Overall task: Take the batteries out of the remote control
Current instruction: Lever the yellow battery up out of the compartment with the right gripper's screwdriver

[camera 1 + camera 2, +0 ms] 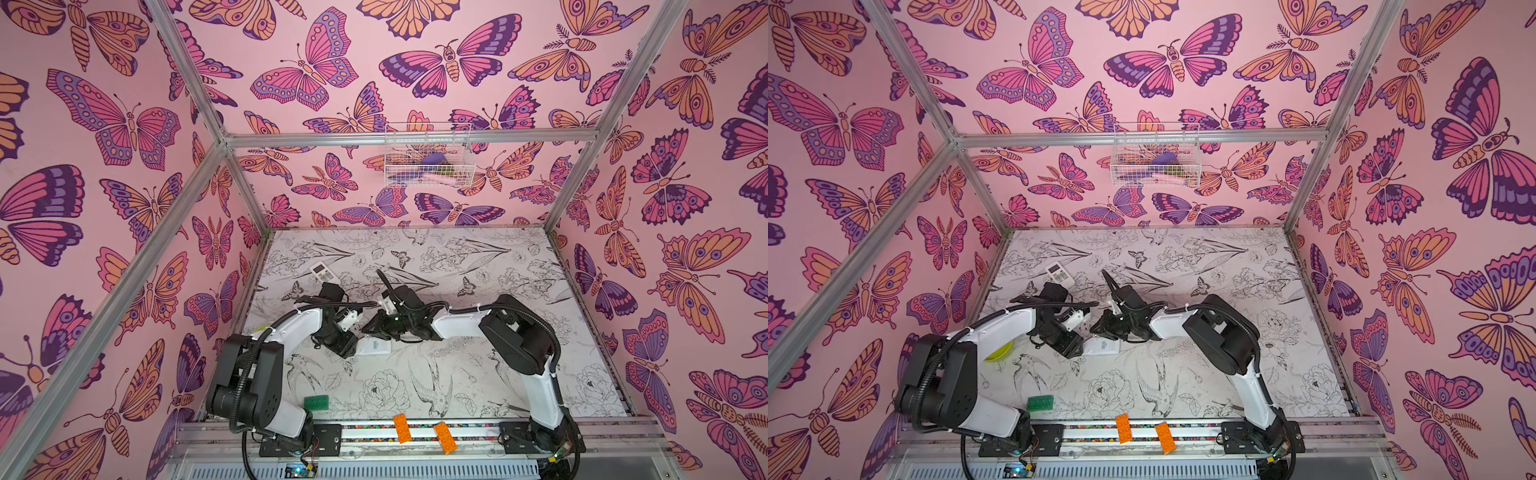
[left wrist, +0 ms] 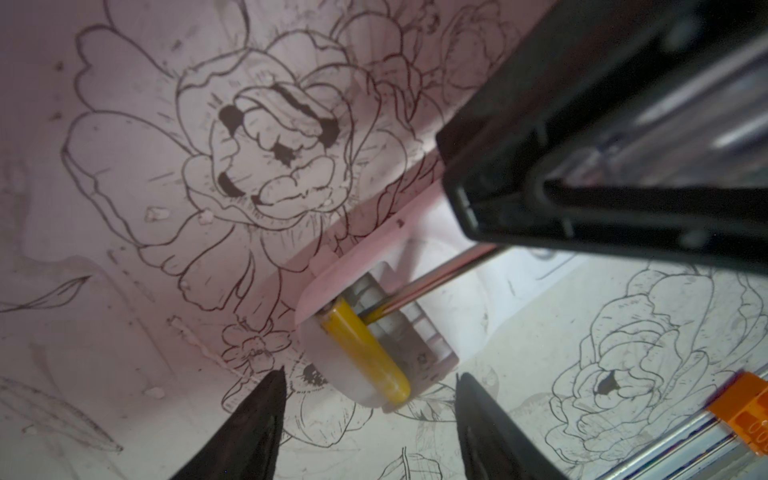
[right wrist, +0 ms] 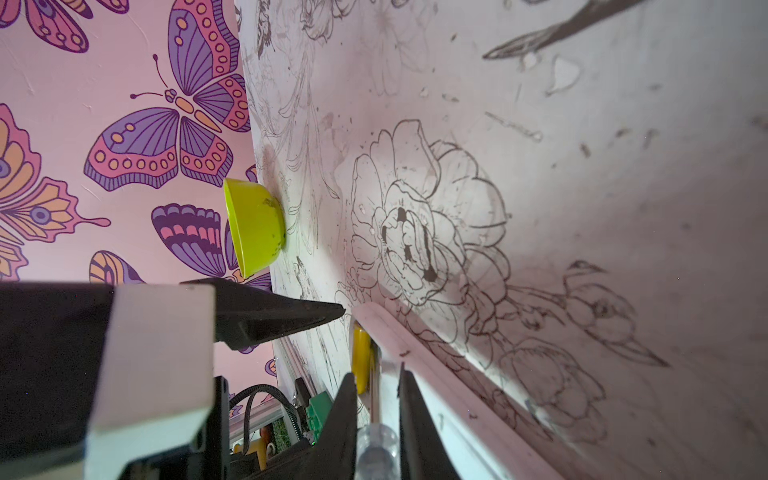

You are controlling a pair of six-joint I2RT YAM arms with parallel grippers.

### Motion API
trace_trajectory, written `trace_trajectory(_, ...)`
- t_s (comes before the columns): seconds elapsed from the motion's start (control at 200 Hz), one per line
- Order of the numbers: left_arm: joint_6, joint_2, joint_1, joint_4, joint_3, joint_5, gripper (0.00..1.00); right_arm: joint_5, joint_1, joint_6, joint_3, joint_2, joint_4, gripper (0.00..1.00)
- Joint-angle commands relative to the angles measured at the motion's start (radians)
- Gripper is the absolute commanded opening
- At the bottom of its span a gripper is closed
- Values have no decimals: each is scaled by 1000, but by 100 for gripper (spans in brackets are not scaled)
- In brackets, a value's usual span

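Left pincer (image 2: 370, 374): we see it wide, astride the remote (image 2: 345, 378) end.
Right pincer (image 3: 376, 372): clamps screwdriver (image 3: 377, 451).
Battery (image 2: 365, 353): yellow, in its bay, hiding the tip from us.

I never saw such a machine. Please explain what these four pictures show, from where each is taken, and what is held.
You see a robot: a left arm and a right arm on a table, each ending in a claw. Two pictures come from two cameras high above; two from small cameras on the wrists. On the table lie a white remote with its battery bay open, a second remote farther back, a green brick and a yellow-green bowl. The right claw is shut on a clear-handled screwdriver, whose tip is at a yellow battery in the bay. The left claw is open beside it, holding nothing.
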Motion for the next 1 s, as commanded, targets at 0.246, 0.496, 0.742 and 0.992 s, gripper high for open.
trace_trajectory(0.246, -25, 33, -11, -1, 19, -24, 43, -12, -14, 13, -36, -18, 54, 0)
trace_trajectory(0.496, -26, 37, -12, 8, 21, -30, 30, -12, -19, 24, -57, -37, 80, 0)
trace_trajectory(0.742, -17, 27, -16, 11, 17, -21, 24, -5, -19, 30, -83, -62, 105, 0)
trace_trajectory(0.992, -22, -8, -26, -16, 40, 3, 30, -5, -16, 21, -92, -81, 117, 0)
